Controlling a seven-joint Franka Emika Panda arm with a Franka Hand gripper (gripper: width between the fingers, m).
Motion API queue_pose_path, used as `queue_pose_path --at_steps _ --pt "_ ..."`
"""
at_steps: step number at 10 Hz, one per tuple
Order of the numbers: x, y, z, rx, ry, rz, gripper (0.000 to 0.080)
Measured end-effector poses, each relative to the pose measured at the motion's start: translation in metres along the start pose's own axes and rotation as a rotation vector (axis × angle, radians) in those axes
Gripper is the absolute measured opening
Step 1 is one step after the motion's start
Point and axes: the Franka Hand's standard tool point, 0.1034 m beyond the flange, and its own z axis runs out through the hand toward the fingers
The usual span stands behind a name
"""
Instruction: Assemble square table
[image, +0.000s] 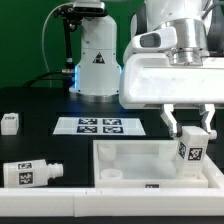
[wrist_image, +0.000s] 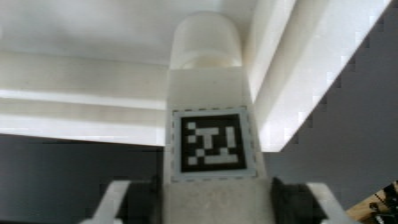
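While my gripper (image: 190, 135) is clamped on the tagged leg (image: 191, 152), upright over the tabletop (image: 135, 165) at the exterior view's right, I judge it light, rigid, slick plastic; best held at its plain top end.

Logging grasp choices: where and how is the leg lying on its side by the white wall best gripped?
Probably at the middle of the leg, coming down from above and closing across its narrow width: it lies flat, long axis along the exterior view's left-right, with its upper side uncovered.
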Motion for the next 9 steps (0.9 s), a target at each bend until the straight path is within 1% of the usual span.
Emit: queue_pose_path --at_steps 2,3,4,5,6,7,8,9 --pt "0.000 0.000 0.000 0.000 -0.002 -0.001 0.0284" --pt "-0.001 0.000 0.000 0.000 -0.002 -0.001 0.0477" --pt "-0.001 0.000 0.000 0.000 -0.003 -0.002 0.0477" --pt "-0.002 0.000 0.001 0.002 -0.020 0.000 0.0591" --pt "0.003 -0.002 0.000 0.014 -0.104 0.012 0.0631" --pt "0.017 0.001 -0.002 0.016 -0.109 0.021 0.0631" --pt "0.015 0.000 0.003 0.023 -0.183 0.039 0.0646" --pt "0.013 -0.004 0.006 0.035 -0.297 0.069 0.0649"
